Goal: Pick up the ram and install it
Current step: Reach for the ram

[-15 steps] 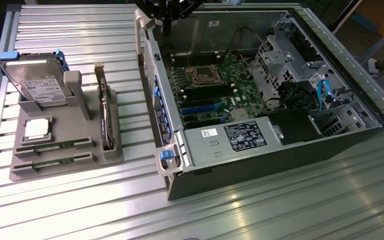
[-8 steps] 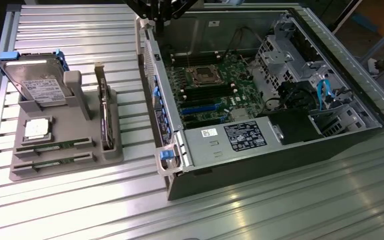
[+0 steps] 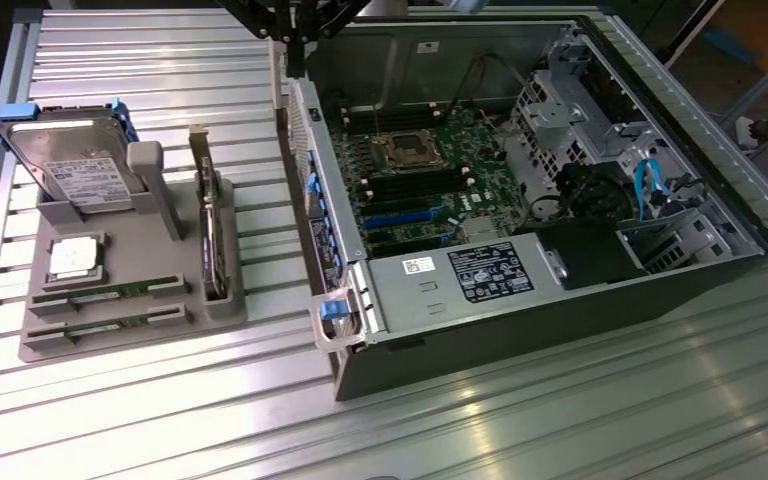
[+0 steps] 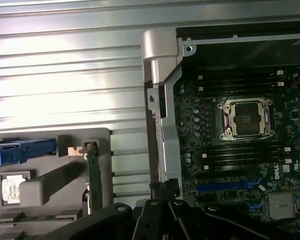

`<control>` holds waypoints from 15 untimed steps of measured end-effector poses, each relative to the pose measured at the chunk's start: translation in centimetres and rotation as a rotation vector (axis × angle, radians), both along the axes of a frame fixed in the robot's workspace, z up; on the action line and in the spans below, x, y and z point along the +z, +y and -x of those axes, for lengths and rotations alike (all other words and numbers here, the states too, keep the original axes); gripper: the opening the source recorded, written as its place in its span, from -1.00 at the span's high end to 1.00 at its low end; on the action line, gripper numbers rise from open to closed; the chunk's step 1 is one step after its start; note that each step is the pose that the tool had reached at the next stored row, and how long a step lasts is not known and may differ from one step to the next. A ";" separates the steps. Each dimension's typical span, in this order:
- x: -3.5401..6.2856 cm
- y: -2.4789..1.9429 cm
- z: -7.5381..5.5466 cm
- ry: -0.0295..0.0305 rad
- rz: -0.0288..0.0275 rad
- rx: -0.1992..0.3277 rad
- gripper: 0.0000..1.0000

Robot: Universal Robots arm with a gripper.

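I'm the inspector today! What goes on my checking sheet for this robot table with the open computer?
surface: ribbed metal table.
job's things: one ram stick and another lie in the grey tray; open computer case, motherboard showing.
clutter: hard drive, CPU chip, expansion card, all in the same tray.
end effector: shut, above the case wall nearest the tray, apart from the ram.
cables: blue cables inside the case.
surroundings: frame bars beyond the table.

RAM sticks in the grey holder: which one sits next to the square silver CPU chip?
The long green RAM stick bordering the chip; the other stick lies at the holder's outer edge.
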State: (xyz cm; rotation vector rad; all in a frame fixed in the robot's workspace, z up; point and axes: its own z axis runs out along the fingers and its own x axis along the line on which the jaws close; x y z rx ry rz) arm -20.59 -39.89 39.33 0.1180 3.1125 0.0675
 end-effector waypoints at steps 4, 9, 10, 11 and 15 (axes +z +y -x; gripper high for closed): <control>-0.01 0.00 0.9 -0.0001 -0.0001 0.000 0.79; -0.02 0.00 2.1 -0.0001 -0.0001 0.000 0.79; -0.02 0.00 2.3 -0.0001 -0.0001 0.000 0.79; -0.01 0.00 2.5 0.0000 0.0000 0.000 0.79; -0.02 0.00 3.2 0.0000 -0.0001 0.000 0.79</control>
